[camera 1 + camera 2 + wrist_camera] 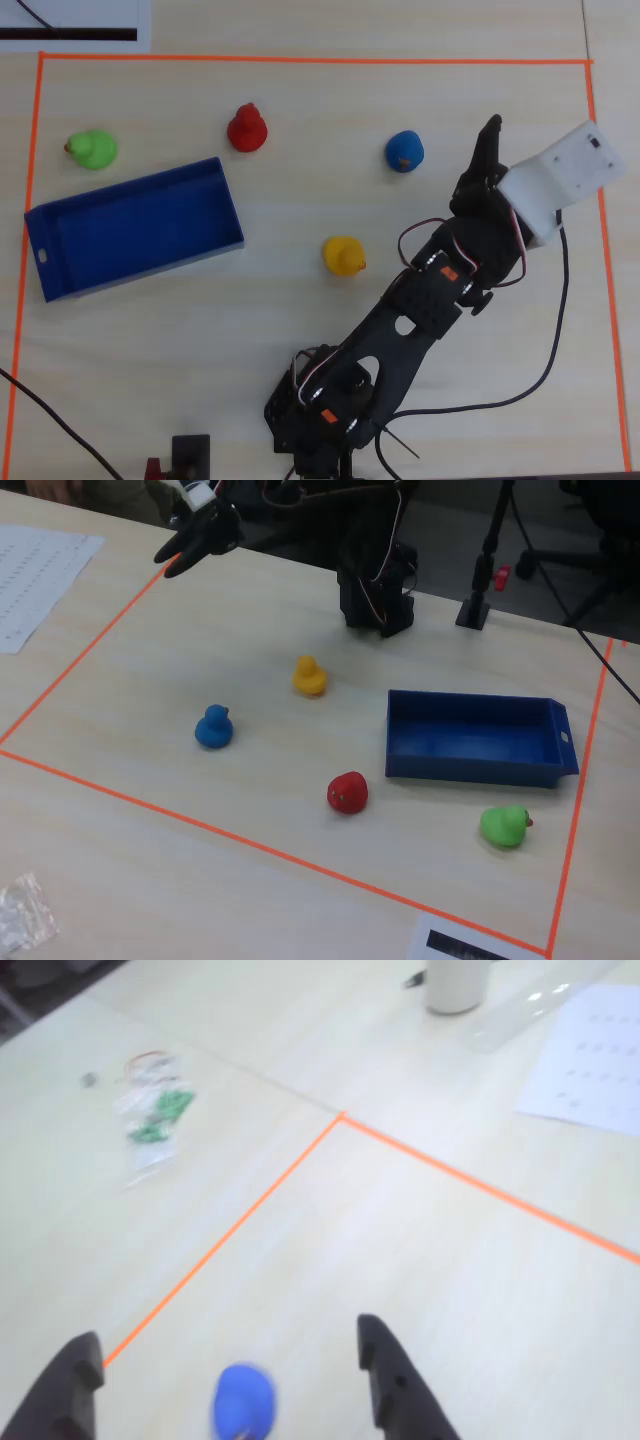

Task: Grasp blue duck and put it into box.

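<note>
Black two-finger gripper (230, 1380) hangs above the pale wooden table (300, 110) with its jaws spread wide and nothing between them; in the wrist view the small rounded blue toy duck (243, 1402) sits on the table below the gap, untouched. Overhead, that duck (404, 151) lies well apart from the shallow dark-blue rectangular open box (135, 228), near the yellow duck (343, 255).
</note>
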